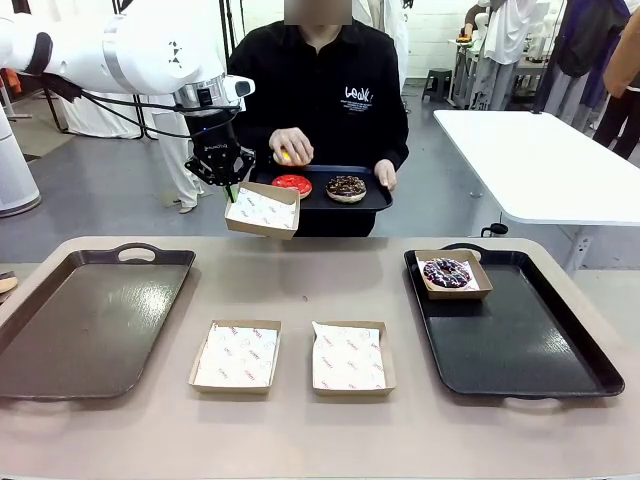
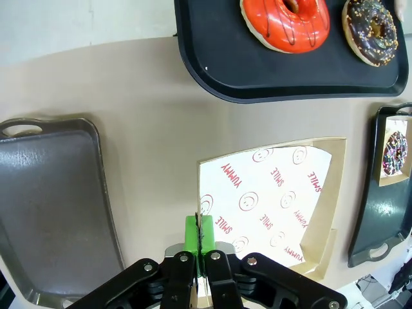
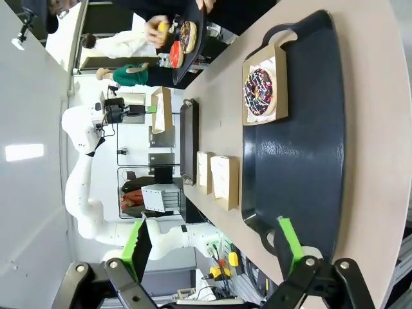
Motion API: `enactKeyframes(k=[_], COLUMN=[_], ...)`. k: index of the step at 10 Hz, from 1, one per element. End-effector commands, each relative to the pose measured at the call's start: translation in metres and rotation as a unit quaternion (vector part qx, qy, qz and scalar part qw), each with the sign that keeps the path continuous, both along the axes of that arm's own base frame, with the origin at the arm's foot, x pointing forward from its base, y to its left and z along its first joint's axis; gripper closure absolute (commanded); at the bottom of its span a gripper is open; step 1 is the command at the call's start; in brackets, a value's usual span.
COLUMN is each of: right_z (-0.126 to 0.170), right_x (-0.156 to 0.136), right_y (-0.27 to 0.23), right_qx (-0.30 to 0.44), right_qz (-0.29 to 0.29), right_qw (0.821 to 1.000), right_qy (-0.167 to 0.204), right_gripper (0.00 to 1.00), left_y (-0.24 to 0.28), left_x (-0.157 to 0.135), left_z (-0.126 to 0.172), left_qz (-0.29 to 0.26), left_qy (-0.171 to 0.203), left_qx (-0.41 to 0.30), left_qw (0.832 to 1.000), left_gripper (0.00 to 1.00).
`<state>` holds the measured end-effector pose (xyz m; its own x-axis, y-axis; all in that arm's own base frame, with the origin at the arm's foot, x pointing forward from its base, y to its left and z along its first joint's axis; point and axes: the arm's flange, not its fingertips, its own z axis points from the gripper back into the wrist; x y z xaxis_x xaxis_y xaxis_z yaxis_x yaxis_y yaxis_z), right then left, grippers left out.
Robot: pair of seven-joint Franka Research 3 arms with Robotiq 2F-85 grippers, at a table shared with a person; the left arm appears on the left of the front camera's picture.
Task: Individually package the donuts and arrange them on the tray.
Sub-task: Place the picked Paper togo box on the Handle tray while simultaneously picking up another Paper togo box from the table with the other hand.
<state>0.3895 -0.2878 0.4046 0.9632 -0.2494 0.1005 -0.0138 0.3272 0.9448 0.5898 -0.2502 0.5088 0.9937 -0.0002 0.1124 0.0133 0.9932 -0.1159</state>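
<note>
My left gripper (image 1: pixel 229 190) (image 2: pixel 200 235) is shut on the rim of a paper-lined cardboard box (image 1: pixel 263 210) (image 2: pixel 270 199), holding it in the air beside the person's small black tray (image 1: pixel 372 200). On that tray lie a red donut (image 1: pixel 292 184) (image 2: pixel 286 22) and a dark sprinkled donut (image 1: pixel 346 187) (image 2: pixel 371 31). The person's hand holds a yellow donut (image 1: pixel 285 156) above it. A purple-brown sprinkled donut (image 1: pixel 447 272) (image 3: pixel 260 90) sits boxed at the far corner of the table's black tray (image 1: pixel 530 350) (image 3: pixel 302 161). My right gripper (image 3: pixel 212 248) is held open off to the right of that tray.
Two empty paper-lined boxes (image 1: pixel 237 355) (image 1: pixel 349 357) lie side by side near the table's front edge. A brown-grey tray (image 1: pixel 90 320) (image 2: pixel 51 199) takes up the left side. A white table (image 1: pixel 540 160) stands behind at the right.
</note>
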Motion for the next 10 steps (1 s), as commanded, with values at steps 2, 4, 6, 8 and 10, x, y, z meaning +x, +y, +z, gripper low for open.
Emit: enactKeyframes(k=[2,4,6,8,10], right_z=[0.0045,0.0045,0.0045,0.0045,0.0045], right_x=[-0.0061,-0.0061,-0.0061,-0.0061,-0.0061], right_y=[0.0063,0.0063,0.0063,0.0063,0.0063], right_qx=[-0.007,-0.007,-0.007,-0.007,-0.007], right_qz=[-0.003,-0.003,-0.003,-0.003,-0.003], right_qw=[1.0,1.0,1.0,1.0,1.0], right_qy=[-0.002,-0.002,-0.002,-0.002,-0.002], right_gripper=[0.0,0.0,0.0,0.0,0.0], left_y=[0.0008,0.0008,0.0008,0.0008,0.0008], left_x=[-0.0028,-0.0028,-0.0028,-0.0028,-0.0028], left_z=[0.002,0.002,0.002,0.002,0.002], left_qz=[-0.001,-0.001,-0.001,-0.001,-0.001], left_qy=[-0.001,-0.001,-0.001,-0.001,-0.001], left_qx=[0.001,0.001,0.001,0.001,0.001], left_qw=[1.0,1.0,1.0,1.0,1.0], left_gripper=[1.0,1.0,1.0,1.0,1.0])
